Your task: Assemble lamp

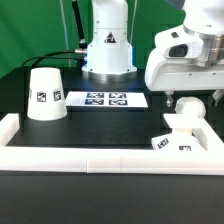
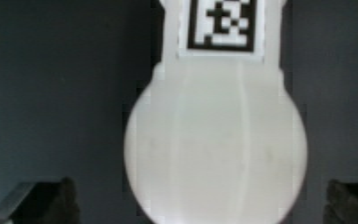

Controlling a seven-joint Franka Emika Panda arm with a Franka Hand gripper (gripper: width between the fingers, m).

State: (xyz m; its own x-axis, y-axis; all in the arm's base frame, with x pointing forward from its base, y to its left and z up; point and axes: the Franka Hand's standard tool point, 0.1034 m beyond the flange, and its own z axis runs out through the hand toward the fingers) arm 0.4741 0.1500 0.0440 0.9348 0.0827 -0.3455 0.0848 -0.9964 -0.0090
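The white bulb (image 2: 211, 130) fills the wrist view, with its square tag at the narrow end. My gripper (image 2: 194, 203) is open. Its dark fingers (image 2: 41, 200) stand on either side of the bulb's round head with a gap on each side. In the exterior view the gripper (image 1: 186, 101) hangs low at the right over the bulb (image 1: 192, 108), which lies just behind the flat square base (image 1: 176, 138). The truncated-cone shade (image 1: 45, 95) stands upright at the left, far from the gripper.
The marker board (image 1: 105, 99) lies in the middle of the black table, in front of the white robot pedestal (image 1: 108, 45). A white raised border (image 1: 90, 158) runs along the front and sides, close to the base.
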